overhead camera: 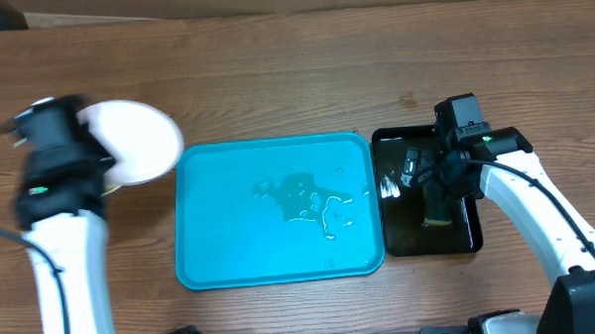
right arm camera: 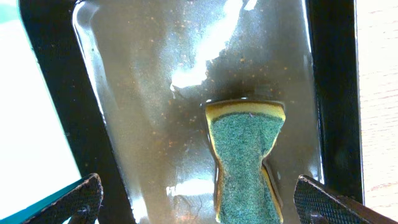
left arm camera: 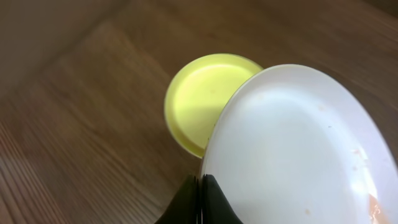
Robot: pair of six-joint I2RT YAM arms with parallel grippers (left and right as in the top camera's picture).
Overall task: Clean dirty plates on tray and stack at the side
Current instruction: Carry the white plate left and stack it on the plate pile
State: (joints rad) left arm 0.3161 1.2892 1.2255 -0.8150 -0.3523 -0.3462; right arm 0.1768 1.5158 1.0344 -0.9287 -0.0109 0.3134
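Observation:
My left gripper (left arm camera: 200, 199) is shut on the rim of a white plate (left arm camera: 298, 149) with faint orange smears, held over the table left of the turquoise tray (overhead camera: 195, 220). The same plate shows in the overhead view (overhead camera: 138, 138). A pale yellow-green plate (left arm camera: 199, 99) lies on the wood below it, partly hidden. The tray holds only a puddle of water (overhead camera: 314, 201). The third plate is out of view. My right gripper (right arm camera: 199, 202) is open above a green-and-yellow sponge (right arm camera: 245, 158) lying in the black tray (overhead camera: 474, 240).
The glossy black tray is wet and stands right against the turquoise tray's right side. Bare wooden table (overhead camera: 294, 78) runs behind both trays.

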